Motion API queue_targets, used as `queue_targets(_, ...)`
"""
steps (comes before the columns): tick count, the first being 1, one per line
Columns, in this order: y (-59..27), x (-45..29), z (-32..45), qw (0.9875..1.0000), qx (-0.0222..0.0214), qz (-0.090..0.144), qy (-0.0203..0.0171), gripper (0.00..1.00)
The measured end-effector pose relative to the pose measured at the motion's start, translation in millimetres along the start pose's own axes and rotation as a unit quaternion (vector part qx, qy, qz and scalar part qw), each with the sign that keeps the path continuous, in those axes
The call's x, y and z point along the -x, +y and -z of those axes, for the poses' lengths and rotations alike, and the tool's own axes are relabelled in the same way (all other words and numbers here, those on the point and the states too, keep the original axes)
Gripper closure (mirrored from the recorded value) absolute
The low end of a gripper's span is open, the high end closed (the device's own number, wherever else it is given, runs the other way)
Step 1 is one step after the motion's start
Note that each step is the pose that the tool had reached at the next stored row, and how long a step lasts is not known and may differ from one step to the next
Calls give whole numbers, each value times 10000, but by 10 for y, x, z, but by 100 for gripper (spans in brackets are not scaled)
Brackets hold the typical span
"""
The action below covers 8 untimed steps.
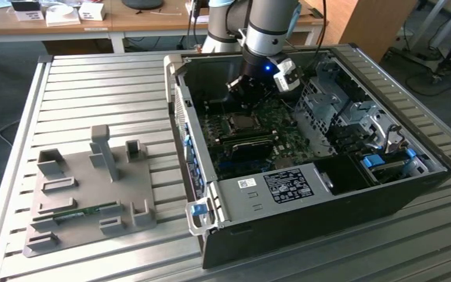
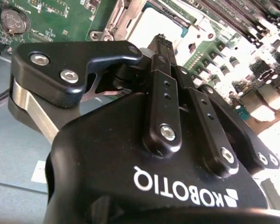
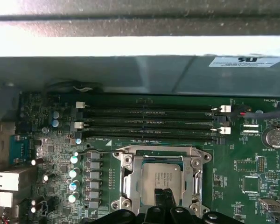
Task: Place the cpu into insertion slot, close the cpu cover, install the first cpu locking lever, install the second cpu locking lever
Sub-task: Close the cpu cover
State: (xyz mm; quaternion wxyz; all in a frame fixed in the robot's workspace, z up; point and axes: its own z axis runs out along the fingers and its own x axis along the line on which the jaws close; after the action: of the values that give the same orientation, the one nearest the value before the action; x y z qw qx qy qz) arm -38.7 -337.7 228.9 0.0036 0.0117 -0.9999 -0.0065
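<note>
First wrist view: the cpu (image 3: 161,177) is seen seated inside the silvery cpu cover (image 3: 130,182), just beside the long memory slots (image 3: 149,123). The hand (image 3: 165,201) is pressed together, its tips set at the cpu's edge; contact cannot be judged. In the exterior view the hand (image 1: 248,94) is held over the insertion slot (image 1: 239,122) within the computer case (image 1: 351,194) on the desk (image 1: 92,88).

The gripper (image 3: 164,199) hides the cpu's (image 3: 161,176) edge in the first wrist view, whose border cuts the insertion slot (image 3: 127,184) around it.
</note>
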Motion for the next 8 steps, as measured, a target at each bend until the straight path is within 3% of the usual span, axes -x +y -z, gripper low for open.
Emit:
queue_targets(4, 0, -8, -8, 9999, -4, 1, -158, 89)
queue_targets(8, 0, -19, -13, 9999, -5, -3, -172, 89)
